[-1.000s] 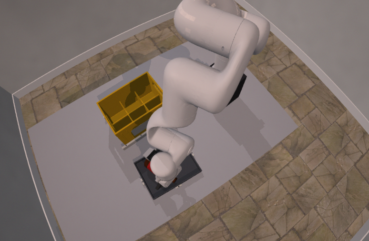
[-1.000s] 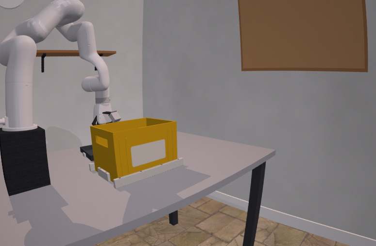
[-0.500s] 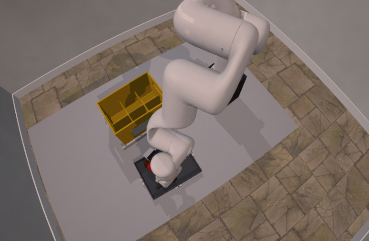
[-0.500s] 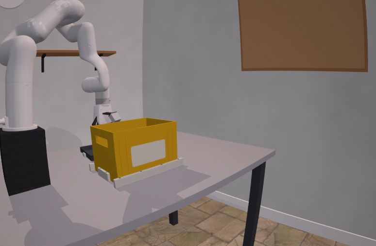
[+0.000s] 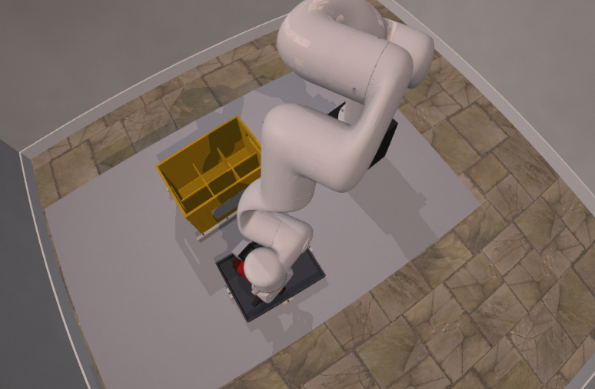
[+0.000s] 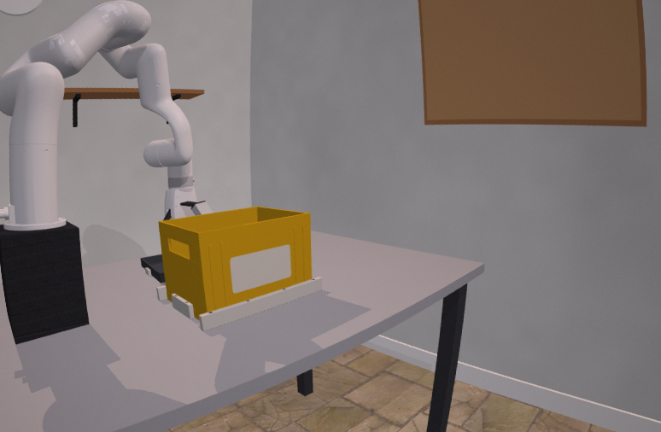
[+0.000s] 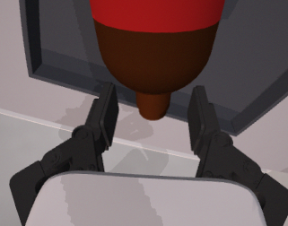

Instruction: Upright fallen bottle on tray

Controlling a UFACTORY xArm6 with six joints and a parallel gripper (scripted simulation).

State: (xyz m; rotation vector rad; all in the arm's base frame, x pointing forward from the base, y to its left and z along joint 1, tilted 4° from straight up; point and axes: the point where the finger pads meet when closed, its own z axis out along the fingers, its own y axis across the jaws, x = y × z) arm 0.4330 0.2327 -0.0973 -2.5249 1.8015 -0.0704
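Observation:
In the wrist view a brown bottle [image 7: 156, 29] with a red label lies on the dark tray [image 7: 257, 76]. Its neck and cap point toward the tray's near rim. My gripper [image 7: 152, 97] is open, with one black finger on each side of the cap and a gap on both sides. In the top view the tray [image 5: 303, 274] lies in front of the crate, and only a bit of the red label [image 5: 239, 270] shows beside my wrist, which hides the fingers. In the exterior view the crate hides the bottle and the fingertips.
The yellow crate [image 5: 211, 176] with inner dividers stands on white rails just behind the tray; it also shows in the exterior view [image 6: 237, 256]. My black base block [image 6: 41, 279] stands at the table's far side. A wall shelf [image 6: 132, 93] hangs behind my arm.

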